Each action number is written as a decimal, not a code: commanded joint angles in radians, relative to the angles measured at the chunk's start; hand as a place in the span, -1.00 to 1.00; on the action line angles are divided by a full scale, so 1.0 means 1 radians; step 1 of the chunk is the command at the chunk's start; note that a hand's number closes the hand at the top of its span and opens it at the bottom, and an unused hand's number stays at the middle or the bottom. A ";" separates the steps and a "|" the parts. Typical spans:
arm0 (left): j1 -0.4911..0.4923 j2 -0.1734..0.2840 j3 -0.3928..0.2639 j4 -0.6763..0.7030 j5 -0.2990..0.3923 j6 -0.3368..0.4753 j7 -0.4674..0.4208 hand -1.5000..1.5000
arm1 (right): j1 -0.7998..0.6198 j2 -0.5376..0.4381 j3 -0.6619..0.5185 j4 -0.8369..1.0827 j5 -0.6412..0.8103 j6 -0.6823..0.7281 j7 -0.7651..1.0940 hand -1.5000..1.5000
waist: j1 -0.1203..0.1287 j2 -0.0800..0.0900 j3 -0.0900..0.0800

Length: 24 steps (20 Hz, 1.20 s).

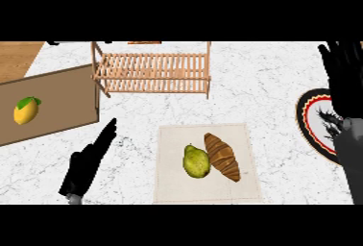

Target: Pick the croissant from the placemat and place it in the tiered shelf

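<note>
On the white marbled worktop [284,72] lies a pale beige cloth placemat [177,187], and on it rest two foods side by side: a brown, striped, long croissant [222,156] at the right and a green-yellow pear [196,161] at its left, so close that they seem to touch. The croissant lies at a slant, free of any hand, so I judge that the picking is not yet begun. Beyond the placemat, at the far side of the worktop, stands the light wooden tiered shelf [152,72] with slatted boards; its top board is open from above, which makes it a natural place to put the croissant down. The left hand [89,163] is black and lies low at the left of the placemat, its fingers straight and together, pointing up toward the shelf; it holds nothing. The right hand [342,81] shows at the right edge, its fingers straight up and a little apart, also holding nothing; it seems to be resting there, over a round plate with a dark rim and a red ring [312,126]. At the far left is a brown flat board [64,103] that carries a yellow lemon with a green leaf [26,110], well apart from the task's things. Because the pear is just beside the croissant, the hand must probably come from the right side, so as not to push the pear.
</note>
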 commanded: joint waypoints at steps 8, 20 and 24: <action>-0.005 -0.039 0.176 0.079 0.168 0.033 0.114 0.00 | 0.206 -0.296 0.107 0.133 0.315 0.224 -0.146 1.00 | 0.036 0.042 -0.031; -0.073 -0.052 0.242 0.226 0.171 0.000 0.093 0.00 | 0.229 -0.275 0.170 0.243 0.244 0.641 -0.448 -1.00 | 0.015 0.021 -0.029; -0.061 -0.033 0.258 0.238 0.177 -0.034 0.095 0.00 | 0.201 -0.310 0.165 0.016 0.161 0.695 -0.194 -1.00 | 0.012 0.018 -0.030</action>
